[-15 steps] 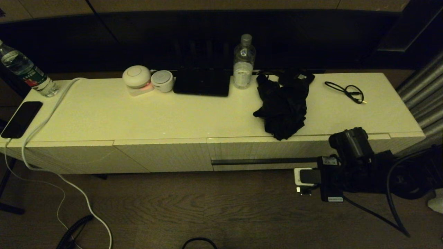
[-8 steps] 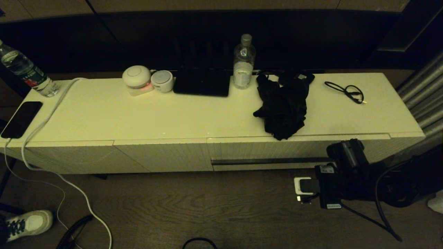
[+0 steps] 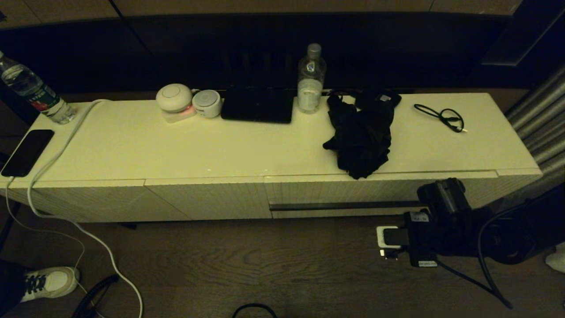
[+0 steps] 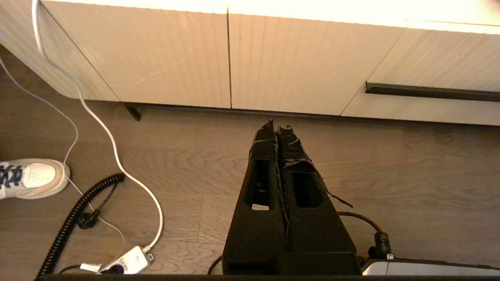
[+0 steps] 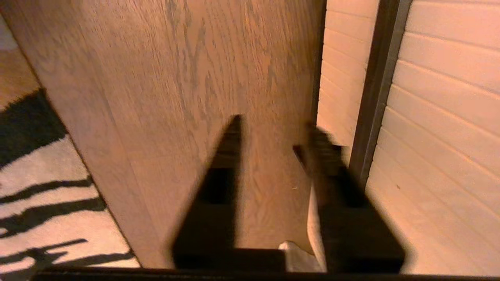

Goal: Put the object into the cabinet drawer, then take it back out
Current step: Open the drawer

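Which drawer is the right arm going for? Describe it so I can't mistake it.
Along the front of the long cream cabinet, look below the black garment. The drawer is the ribbed panel at the robot's right end. Unlike the plain ribbed panels beside it, it alone has a long dark handle slot.

– Where's the garment (image 3: 361,137)?
– On your cabinet top (image 3: 176,145), right of the bottle (image 3: 311,79), left of the cable (image 3: 441,115), above the drawer (image 3: 344,194).
– And the right gripper (image 5: 273,132)?
– Beside the drawer's handle slot (image 3: 340,206).
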